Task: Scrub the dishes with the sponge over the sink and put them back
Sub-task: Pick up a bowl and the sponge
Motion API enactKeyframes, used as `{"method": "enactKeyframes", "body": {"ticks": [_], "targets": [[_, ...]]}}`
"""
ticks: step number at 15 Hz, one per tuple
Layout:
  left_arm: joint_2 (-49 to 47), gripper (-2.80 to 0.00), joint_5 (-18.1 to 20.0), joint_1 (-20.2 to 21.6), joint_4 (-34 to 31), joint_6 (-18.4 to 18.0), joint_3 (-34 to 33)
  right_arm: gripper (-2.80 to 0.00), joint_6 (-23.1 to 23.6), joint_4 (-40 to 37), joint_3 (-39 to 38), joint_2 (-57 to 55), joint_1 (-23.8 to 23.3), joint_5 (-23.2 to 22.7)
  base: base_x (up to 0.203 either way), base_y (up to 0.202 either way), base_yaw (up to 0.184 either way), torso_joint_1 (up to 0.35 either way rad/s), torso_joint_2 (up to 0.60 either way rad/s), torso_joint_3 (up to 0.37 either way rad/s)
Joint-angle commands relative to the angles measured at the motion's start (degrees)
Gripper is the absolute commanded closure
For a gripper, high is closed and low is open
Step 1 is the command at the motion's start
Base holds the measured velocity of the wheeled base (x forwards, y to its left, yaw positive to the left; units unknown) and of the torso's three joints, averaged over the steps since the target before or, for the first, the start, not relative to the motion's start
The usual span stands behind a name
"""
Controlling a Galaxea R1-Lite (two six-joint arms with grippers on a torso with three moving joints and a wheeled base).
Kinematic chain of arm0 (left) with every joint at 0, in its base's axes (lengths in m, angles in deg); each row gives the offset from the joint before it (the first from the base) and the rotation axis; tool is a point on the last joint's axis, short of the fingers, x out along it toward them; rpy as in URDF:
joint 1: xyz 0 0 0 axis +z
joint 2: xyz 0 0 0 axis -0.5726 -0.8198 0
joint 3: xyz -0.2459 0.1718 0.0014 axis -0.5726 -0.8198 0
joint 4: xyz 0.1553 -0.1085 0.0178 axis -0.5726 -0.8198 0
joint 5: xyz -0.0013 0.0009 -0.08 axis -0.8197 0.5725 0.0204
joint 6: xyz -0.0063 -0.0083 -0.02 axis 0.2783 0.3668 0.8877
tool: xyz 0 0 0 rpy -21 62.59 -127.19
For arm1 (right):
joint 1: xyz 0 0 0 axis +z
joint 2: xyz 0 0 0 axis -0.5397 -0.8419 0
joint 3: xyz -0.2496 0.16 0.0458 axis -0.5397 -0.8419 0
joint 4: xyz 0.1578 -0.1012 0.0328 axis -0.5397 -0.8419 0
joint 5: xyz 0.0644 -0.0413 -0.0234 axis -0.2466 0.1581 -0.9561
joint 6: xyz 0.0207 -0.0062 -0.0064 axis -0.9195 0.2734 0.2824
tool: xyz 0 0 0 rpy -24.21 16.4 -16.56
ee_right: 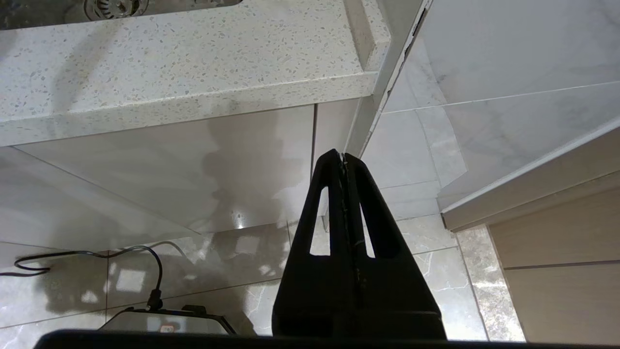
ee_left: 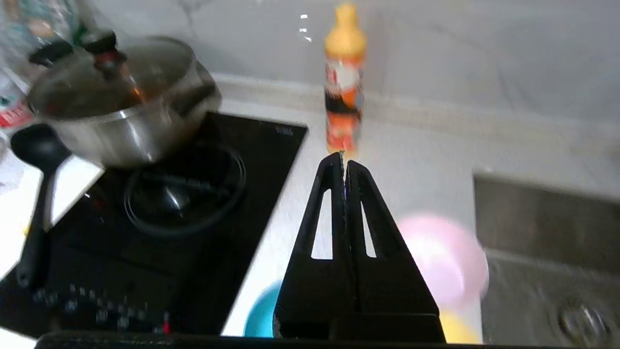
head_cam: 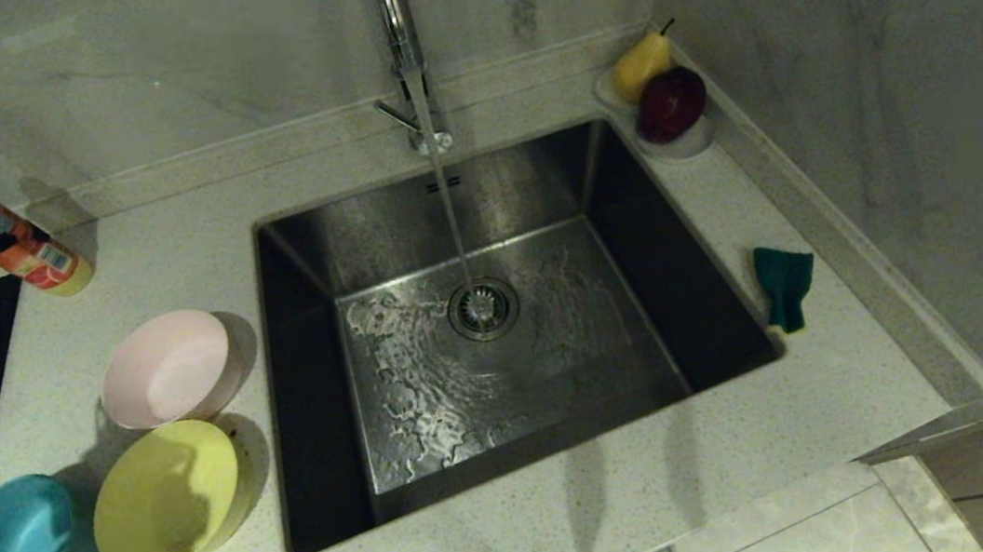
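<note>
The left gripper (ee_left: 344, 160) hangs above the counter (head_cam: 169, 250) with its fingers pressed together, clamping nothing and touching nothing. Directly below and just beyond its fingertips lie the three bowls: the pink bowl (ee_left: 443, 261) beside the fingers on the sink side, the blue bowl (ee_left: 261, 315) and the yellow bowl (ee_left: 457, 329) partly hidden under the gripper's base. Past the fingertips stands an orange bottle (ee_left: 345, 82); a lidded pot (ee_left: 121, 102) sits on the black cooktop (ee_left: 160, 228) to the far side from the sink (head_cam: 498, 331).

Water runs from the faucet (head_cam: 403, 52) into the sink drain. The sponge (head_cam: 783, 285) lies on the counter at the sink's opposite edge, well apart from the left gripper.

The right gripper (ee_right: 345, 157) is parked beyond the counter's front edge, fingers clenched and empty.
</note>
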Motion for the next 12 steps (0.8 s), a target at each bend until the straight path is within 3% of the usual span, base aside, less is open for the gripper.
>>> {"method": "enactKeyframes", "body": {"ticks": [1, 7, 9, 10, 12], "targets": [[9.68, 0.00, 1.17, 0.05, 0.16, 0.23, -7.84, 0.00, 0.02, 0.03, -0.01, -0.05, 0.01, -0.03, 0.000, 0.000, 0.000, 0.000, 0.00, 0.000], [27.73, 0.00, 5.59, 0.61, -1.24, 0.25, -22.84, 0.00, 0.02, 0.03, -0.01, 0.03, 0.01, -0.03, 0.000, 0.000, 0.000, 0.000, 0.00, 0.000], [32.20, 0.00, 8.66, 0.65, -10.52, 0.16, -23.61, 0.00, 0.02, 0.03, -0.01, 0.03, 0.01, -0.11, 0.000, 0.000, 0.000, 0.000, 0.00, 0.000], [33.15, 0.00, 12.75, 0.66, -16.35, 0.48, -23.77, 0.00, 0.02, 0.03, -0.01, 0.04, 0.01, -0.03, 0.000, 0.000, 0.000, 0.000, 0.00, 0.000], [33.64, 0.00, 24.20, 0.67, -19.74, 1.42, -23.88, 0.00, 0.02, 0.03, -0.01, -0.02, -0.08, -0.03, 0.000, 0.000, 0.000, 0.000, 0.00, 0.000]]}}
